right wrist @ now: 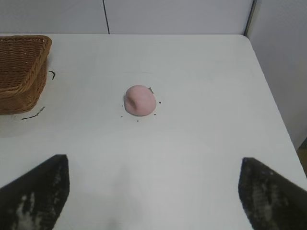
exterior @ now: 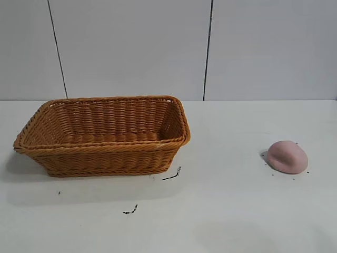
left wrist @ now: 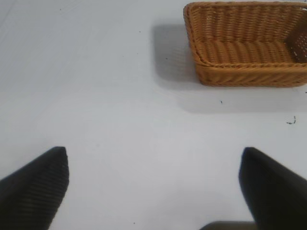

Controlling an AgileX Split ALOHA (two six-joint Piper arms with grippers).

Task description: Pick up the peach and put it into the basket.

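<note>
The pale-pink peach lies on the white table at the right; it also shows in the right wrist view, well ahead of my right gripper, which is open and empty above bare table. The orange-brown wicker basket stands at the left, empty. It shows in the left wrist view, far from my left gripper, which is open and empty over bare table. Neither gripper shows in the exterior view.
Small black marks lie on the table in front of the basket's right corner, and tiny specks ring the peach. The table's edge runs well to the right of the peach in the right wrist view. A white panelled wall stands behind.
</note>
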